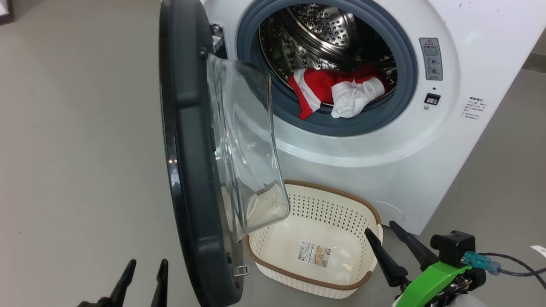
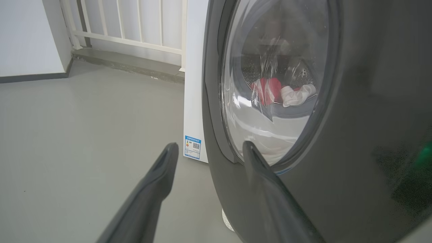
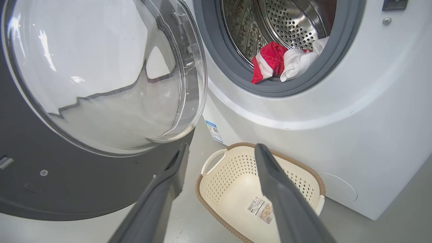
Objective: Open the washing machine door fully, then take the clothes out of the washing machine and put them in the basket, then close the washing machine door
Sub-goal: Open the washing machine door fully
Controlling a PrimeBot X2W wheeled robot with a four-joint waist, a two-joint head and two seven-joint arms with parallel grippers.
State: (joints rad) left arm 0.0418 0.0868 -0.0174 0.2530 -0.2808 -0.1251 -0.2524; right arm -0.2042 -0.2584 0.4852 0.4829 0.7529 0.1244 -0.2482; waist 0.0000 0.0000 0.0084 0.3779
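Spread apart and gripping nothing, the fingers of my left gripper [image 1: 148, 262] hang low over bare floor [image 1: 76, 149], just outside the washing machine door [image 1: 192, 170], whose dark rim stands edge-on beside them. My right gripper [image 1: 379, 227], equally parted and unladen, hovers at the near right corner of the basket [image 1: 332, 189], which sits on the floor close before the washing machine [image 1: 384, 162], partly under the door's glass bowl. The clothes [image 1: 337, 91] lie at the drum's front lip, draped onto the rubber ring, with open room between door and drum mouth.
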